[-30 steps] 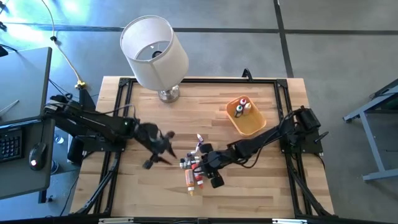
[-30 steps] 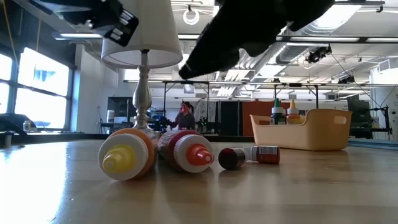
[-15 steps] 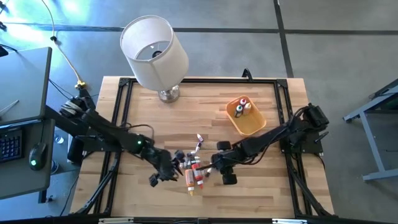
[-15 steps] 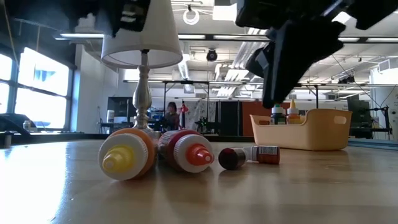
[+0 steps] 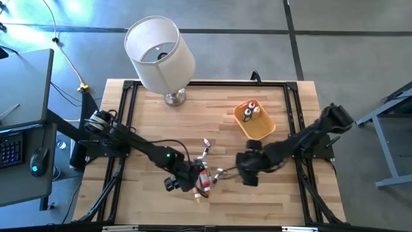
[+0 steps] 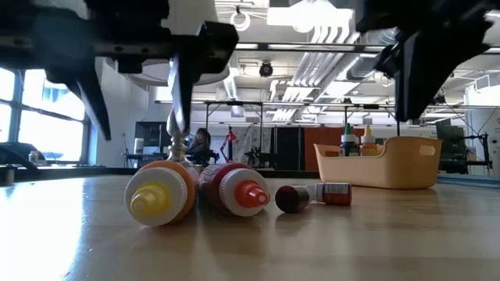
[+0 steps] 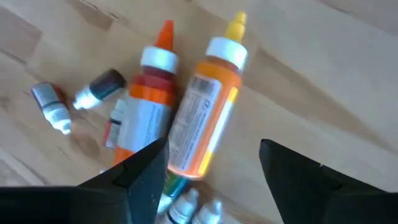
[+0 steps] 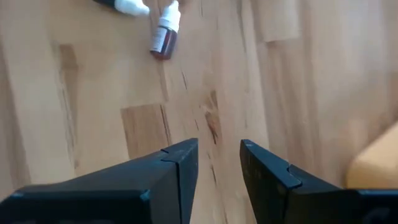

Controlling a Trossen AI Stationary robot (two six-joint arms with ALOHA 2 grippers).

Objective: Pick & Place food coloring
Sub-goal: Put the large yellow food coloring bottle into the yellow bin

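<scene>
Your right end effector hangs empty, fingers slightly parted, over bare desk; one small dark-brown dropper bottle lies beyond

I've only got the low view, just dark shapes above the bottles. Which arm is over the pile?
Observer: The left gripper, going by the high view. The right gripper is off to the side, between the pile and the orange bowl.
Operator: Is the left one gripping a bottle?
Observer: No. Its wrist view shows its fingers spread open above the yellow-capped bottle, one on each side of it.
Operator: Is the right one carrying anything?
Observer: Nothing that I can see. Its wrist view shows a narrow gap between the right fingers, with only bare table showing through.
</scene>
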